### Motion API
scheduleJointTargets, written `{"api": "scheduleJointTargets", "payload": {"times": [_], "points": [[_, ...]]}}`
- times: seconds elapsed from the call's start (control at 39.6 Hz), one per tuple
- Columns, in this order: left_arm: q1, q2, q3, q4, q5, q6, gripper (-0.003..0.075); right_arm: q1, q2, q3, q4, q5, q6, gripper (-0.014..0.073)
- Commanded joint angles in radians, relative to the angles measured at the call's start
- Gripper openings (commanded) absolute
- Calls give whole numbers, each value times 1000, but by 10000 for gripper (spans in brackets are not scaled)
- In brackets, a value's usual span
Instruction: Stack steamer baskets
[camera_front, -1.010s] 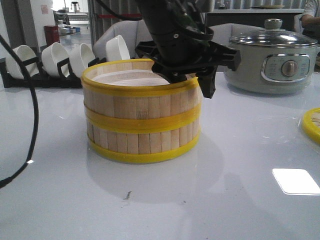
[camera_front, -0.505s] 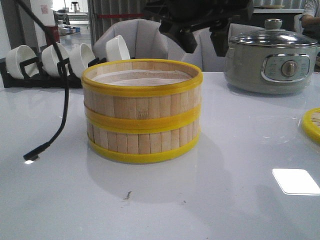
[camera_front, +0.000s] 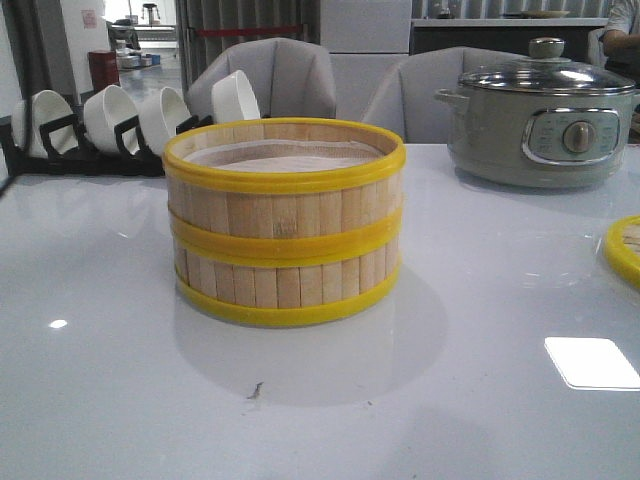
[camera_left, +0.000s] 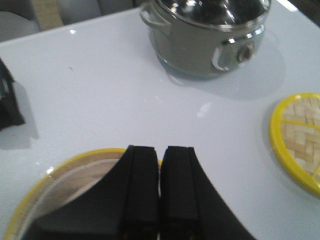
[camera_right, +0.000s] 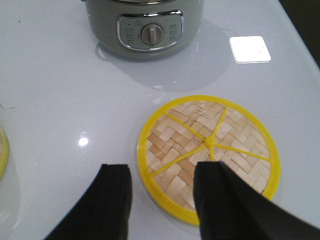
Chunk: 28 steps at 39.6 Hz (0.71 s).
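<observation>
While the front view a second ago had my left arm's black gripper down at the back rim of the stack, and half a second ago showed it lifted above with a cable dangling at the left, that view now has no gripper in it, only the blurred cable at the left edge. I see the two steamer baskets (camera_front: 284, 222) unmoved, one set squarely on the other near the middle of the white table (camera_front: 450, 400), the whitish liner showing inside the top rim. Behind them sits the rack of white bowls (camera_front: 130, 118), and to the right the grey-green pot (camera_front: 540, 125) with its glass lid.

From the left wrist view, my left gripper (camera_left: 160, 192) hangs over the back rim of the top basket (camera_left: 60, 167); its two black fingers are pressed together with only a thin line between them and nothing held.

From the right wrist view, my right gripper (camera_right: 162, 197) is spread wide and empty, above the woven lid (camera_right: 209, 152), which lies flat on the table just beside the pot, well apart from the stack. One finger overlaps the lid's yellow rim in the picture; I cannot tell whether it touches
</observation>
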Motion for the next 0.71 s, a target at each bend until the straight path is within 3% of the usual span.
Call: {"api": "scheduleJointTargets", "payload": {"times": [0.0, 0.33, 0.68], "points": [[58, -119, -39, 9, -67, -8, 88, 0, -7, -39, -4, -70, -3, 403], [297, -335, 67, 9, -64, -11, 88, 0, -7, -39, -2, -72, -3, 403], [430, -634, 498, 4, -197, -14, 88, 0, -7, -39, 11, -75, -3, 403]]}}
